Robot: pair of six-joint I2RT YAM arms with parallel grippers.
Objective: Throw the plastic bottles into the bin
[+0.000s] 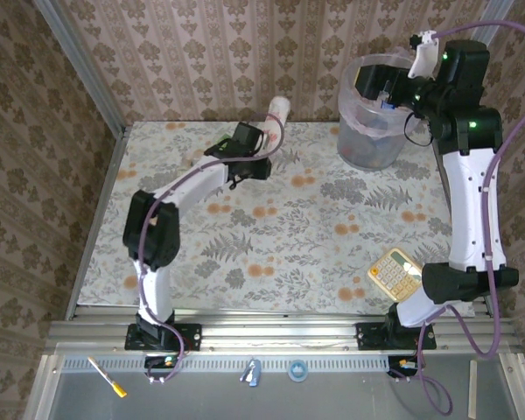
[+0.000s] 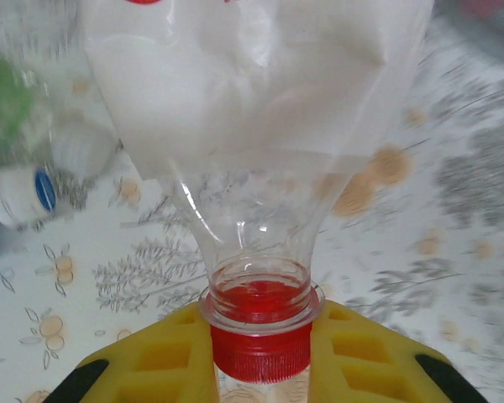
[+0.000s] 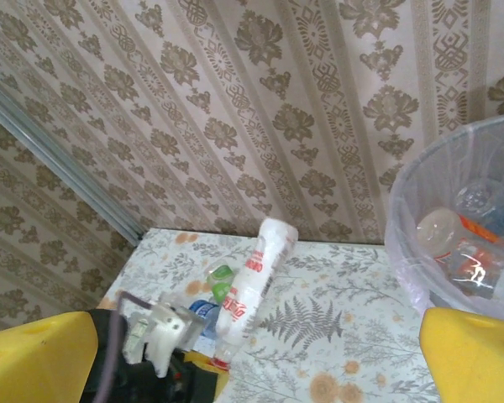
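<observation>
Above the table (image 1: 289, 236), near its far edge and left of centre, the left gripper (image 2: 264, 363) has its jaws clamped on the red-capped neck of a clear white-labelled bottle (image 2: 260, 201). The bottle's long axis points up and away from the jaws. The bin (image 1: 352, 140) stands at the far right corner, well to the bottle's right. The right gripper (image 1: 378, 84) hangs over the bin, jaws wide and empty. The carry is probably the left arm's.

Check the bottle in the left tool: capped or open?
Capped: red cap on the neck of the bottle, clamped between yellow fingers of the left tool.
</observation>
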